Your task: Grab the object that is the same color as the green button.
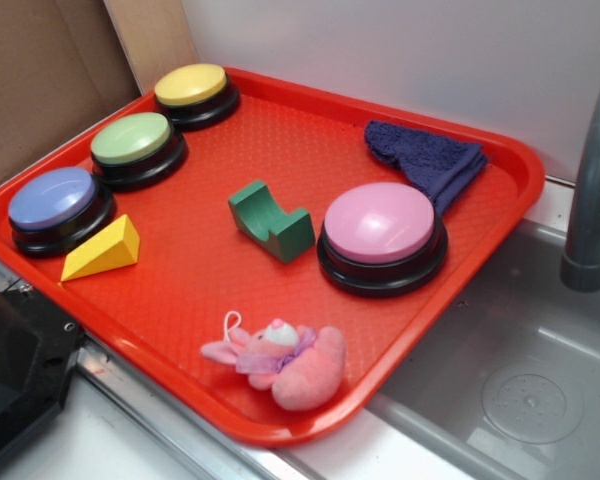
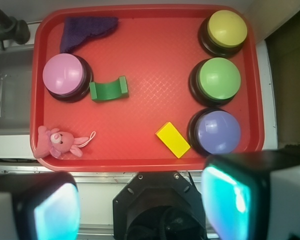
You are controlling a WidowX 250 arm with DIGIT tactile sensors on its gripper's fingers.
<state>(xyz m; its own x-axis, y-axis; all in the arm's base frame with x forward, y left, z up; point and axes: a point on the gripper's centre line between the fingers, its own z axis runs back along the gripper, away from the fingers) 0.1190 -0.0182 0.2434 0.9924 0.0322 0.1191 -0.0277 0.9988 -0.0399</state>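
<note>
The object, a small dark green block (image 1: 271, 219) with a curved notch on top, lies near the middle of the red tray (image 1: 280, 130), just left of the pink button. In the wrist view the green block (image 2: 108, 89) sits a little above and left of the centre. The green button (image 1: 135, 143) is the middle one in the row of three; in the wrist view the green button (image 2: 218, 79) is at the right. My gripper (image 2: 140, 205) is open and high above the tray's near edge, its fingers (image 2: 55, 212) wide apart and holding nothing. It does not show in the exterior view.
On the tray also sit a yellow button (image 1: 193, 90), a blue-lilac button (image 1: 55, 203), a pink button (image 1: 381, 230), a yellow wedge (image 1: 102, 249), a purple cloth (image 1: 427, 160) and a pink plush bunny (image 1: 285, 360). A sink (image 1: 520, 380) and grey faucet (image 1: 592, 190) border the tray.
</note>
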